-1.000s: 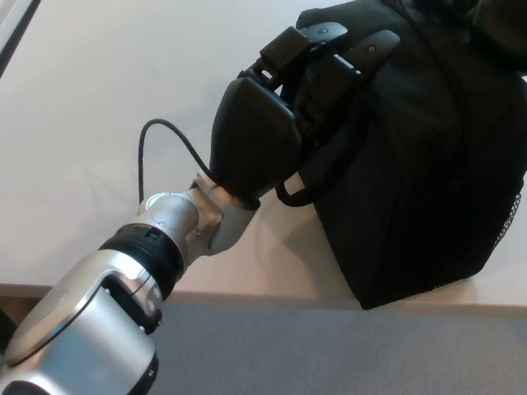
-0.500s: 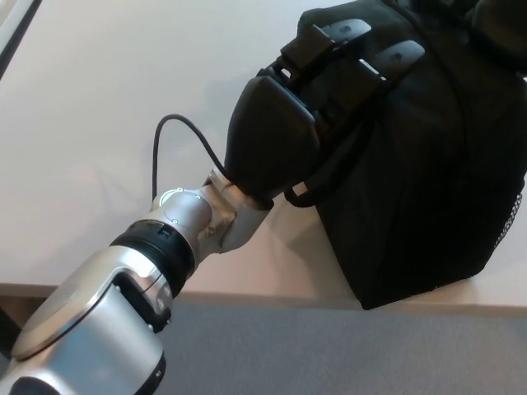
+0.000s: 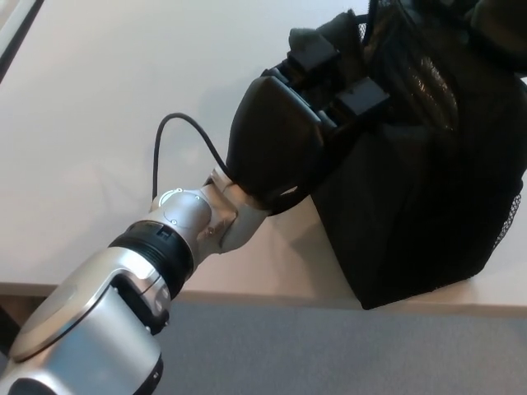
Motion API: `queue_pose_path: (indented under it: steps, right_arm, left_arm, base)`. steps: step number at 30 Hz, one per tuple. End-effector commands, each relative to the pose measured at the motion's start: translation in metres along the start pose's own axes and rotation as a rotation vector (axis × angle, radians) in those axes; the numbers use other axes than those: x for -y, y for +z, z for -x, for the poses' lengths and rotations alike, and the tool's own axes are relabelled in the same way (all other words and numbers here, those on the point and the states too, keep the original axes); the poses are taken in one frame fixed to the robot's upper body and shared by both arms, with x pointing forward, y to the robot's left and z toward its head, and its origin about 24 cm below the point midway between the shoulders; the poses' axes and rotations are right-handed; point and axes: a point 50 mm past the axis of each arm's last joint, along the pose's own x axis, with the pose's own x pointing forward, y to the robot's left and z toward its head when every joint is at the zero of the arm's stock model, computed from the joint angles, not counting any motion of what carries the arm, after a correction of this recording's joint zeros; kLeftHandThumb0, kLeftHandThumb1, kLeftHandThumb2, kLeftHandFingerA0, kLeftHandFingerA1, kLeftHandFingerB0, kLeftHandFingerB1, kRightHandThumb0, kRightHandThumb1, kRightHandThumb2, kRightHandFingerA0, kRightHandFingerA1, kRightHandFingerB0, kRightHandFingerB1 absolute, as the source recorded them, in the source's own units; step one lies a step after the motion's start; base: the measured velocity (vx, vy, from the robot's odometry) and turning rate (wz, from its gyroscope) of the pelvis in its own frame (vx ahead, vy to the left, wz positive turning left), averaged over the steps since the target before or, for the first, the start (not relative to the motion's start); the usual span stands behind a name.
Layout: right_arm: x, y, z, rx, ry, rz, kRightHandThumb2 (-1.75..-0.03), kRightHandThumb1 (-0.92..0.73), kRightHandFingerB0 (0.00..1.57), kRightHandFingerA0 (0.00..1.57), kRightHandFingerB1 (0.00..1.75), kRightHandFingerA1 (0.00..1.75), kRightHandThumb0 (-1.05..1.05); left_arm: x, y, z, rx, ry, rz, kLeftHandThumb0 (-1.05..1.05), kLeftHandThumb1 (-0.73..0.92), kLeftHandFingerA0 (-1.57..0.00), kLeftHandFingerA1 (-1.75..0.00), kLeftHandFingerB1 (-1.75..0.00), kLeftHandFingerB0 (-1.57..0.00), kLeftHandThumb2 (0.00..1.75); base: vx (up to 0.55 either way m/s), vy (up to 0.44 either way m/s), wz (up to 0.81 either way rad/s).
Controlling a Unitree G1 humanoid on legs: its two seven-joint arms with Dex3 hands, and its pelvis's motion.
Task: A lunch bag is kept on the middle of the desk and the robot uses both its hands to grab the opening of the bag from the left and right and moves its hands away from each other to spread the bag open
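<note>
A black fabric lunch bag [image 3: 428, 189] stands on the white desk [image 3: 90, 123] at the right of the head view, its top running out of the picture. My left hand [image 3: 284, 140] presses against the bag's left upper edge, its fingers [image 3: 362, 95] curled into the fabric at the opening [image 3: 395, 49] and shut on that edge. A mesh lining shows just inside the rim. The bag's right side is cut off by the frame, and my right hand shows only in part at the top right corner.
The desk's front edge [image 3: 247, 296] runs below the bag, with grey floor beneath it. A thin black cable [image 3: 169, 136] loops from my left wrist over the desk. A dark strip marks the desk's far left corner [image 3: 16, 33].
The fingers of my left hand, stretched flat on the bag before, have curled down into the fabric at its top left edge. The rim has lifted, showing mesh inside.
</note>
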Motion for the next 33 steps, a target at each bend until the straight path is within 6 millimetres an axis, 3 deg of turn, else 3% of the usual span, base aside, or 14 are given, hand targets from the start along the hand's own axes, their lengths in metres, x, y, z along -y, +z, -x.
queue_pose_path:
  steps: [1, 7, 10, 11, 12, 14, 15, 18, 20, 23, 27, 31, 32, 33]
  right_arm:
    - [-0.006, 0.004, 0.002, 0.005, 0.043, -0.022, -0.59, -0.60, 0.38, 0.48, 0.33, 0.37, -0.41]
    - [-0.005, 0.004, 0.003, 0.017, 0.013, -0.014, -0.58, -0.58, 0.40, 0.49, 0.33, 0.37, -0.42]
    - [-0.002, 0.004, 0.003, 0.011, -0.033, -0.035, -0.58, -0.56, 0.39, 0.46, 0.33, 0.35, -0.45]
    - [0.001, 0.002, 0.003, 0.017, -0.055, -0.030, -0.75, -0.47, 0.33, 0.39, 0.44, 0.46, -0.52]
    - [0.003, 0.001, 0.004, 0.021, -0.082, -0.029, -0.57, -0.56, 0.40, 0.46, 0.33, 0.35, -0.44]
    - [0.005, -0.001, 0.005, 0.016, -0.106, -0.041, -0.58, -0.57, 0.40, 0.45, 0.33, 0.35, -0.43]
    - [0.007, -0.003, 0.005, 0.008, -0.113, -0.053, -0.58, -0.58, 0.37, 0.41, 0.32, 0.34, -0.42]
    - [0.016, -0.008, 0.006, 0.006, -0.192, -0.096, -0.57, -0.52, 0.36, 0.38, 0.32, 0.34, -0.36]
    - [0.018, -0.009, 0.007, 0.037, -0.190, -0.087, -0.58, -0.55, 0.24, 0.34, 0.29, 0.33, -0.38]
    - [0.017, -0.006, 0.015, 0.159, -0.184, -0.032, -0.58, -0.54, 0.18, 0.29, 0.28, 0.31, -0.39]
    - [0.012, -0.005, 0.027, 0.390, -0.049, 0.106, -0.57, -0.54, 0.13, 0.27, 0.29, 0.30, -0.38]
    - [0.002, -0.003, 0.040, 0.525, 0.019, 0.187, -0.57, -0.54, 0.20, 0.31, 0.32, 0.31, -0.30]
    - [-0.001, -0.003, 0.043, 0.580, 0.060, 0.245, -0.65, -0.56, 0.23, 0.27, 0.34, 0.35, -0.30]
    - [-0.006, -0.001, 0.048, 0.598, 0.080, 0.237, -0.87, -0.38, 0.11, 0.13, 0.48, 0.49, -0.07]
  left_arm:
    - [0.004, -0.001, 0.012, -0.012, -0.091, -0.010, -0.22, 0.58, -0.83, -1.68, -1.56, -0.75, 0.65]
    - [0.005, -0.003, 0.015, -0.014, -0.118, -0.035, -0.25, 0.60, -0.88, -1.64, -1.37, -0.86, 0.68]
    - [0.004, -0.004, 0.016, -0.019, -0.112, -0.017, -0.20, 0.54, -0.86, -1.69, -1.58, -0.79, 0.77]
    - [0.003, -0.004, 0.016, -0.020, -0.108, -0.015, -0.21, 0.55, -0.86, -1.68, -1.55, -0.80, 0.77]
    - [0.004, -0.003, 0.016, -0.023, -0.107, -0.011, -0.20, 0.56, -0.86, -1.68, -1.57, -0.78, 0.77]
    - [0.004, -0.003, 0.017, -0.029, -0.116, -0.006, -0.26, 0.58, -0.99, -1.70, -1.53, -0.76, 0.76]
    - [0.004, -0.003, 0.017, -0.029, -0.121, -0.002, -0.21, 0.58, -0.85, -1.64, -1.54, -0.80, 0.76]
    - [0.003, -0.005, 0.016, -0.018, -0.113, -0.010, -0.20, 0.59, -0.84, -1.67, -1.58, -0.77, 0.75]
    - [0.003, -0.005, 0.017, -0.021, -0.116, -0.008, -0.22, 0.59, -0.86, -1.63, -1.53, -0.79, 0.72]
    - [0.004, -0.002, 0.019, -0.013, -0.118, -0.002, -0.26, 0.60, -0.94, -1.45, -1.18, -0.93, 0.67]
    - [0.005, 0.001, 0.020, -0.004, -0.115, 0.024, -0.23, 0.59, -0.92, -1.63, -1.52, -0.76, 0.76]
    - [0.005, 0.003, 0.015, 0.016, -0.108, 0.022, -0.23, 0.60, -0.87, -1.61, -1.48, -0.80, 0.66]
    - [0.004, 0.003, 0.013, 0.034, -0.100, 0.016, -0.20, 0.56, -0.86, -1.63, -1.52, -0.78, 0.74]
    - [0.004, 0.003, 0.011, 0.029, -0.103, 0.033, -0.16, 0.54, -0.81, -1.69, -1.63, -0.72, 0.82]
  base:
    - [0.00, 0.000, 0.00]
    - [0.00, 0.000, 0.00]
    - [0.00, 0.000, 0.00]
    - [0.00, 0.000, 0.00]
    - [0.00, 0.000, 0.00]
    - [0.00, 0.000, 0.00]
    - [0.00, 0.000, 0.00]
    - [0.00, 0.000, 0.00]
    - [0.00, 0.000, 0.00]
    - [0.00, 0.000, 0.00]
    - [0.00, 0.000, 0.00]
    - [0.00, 0.000, 0.00]
    - [0.00, 0.000, 0.00]
    - [0.00, 0.000, 0.00]
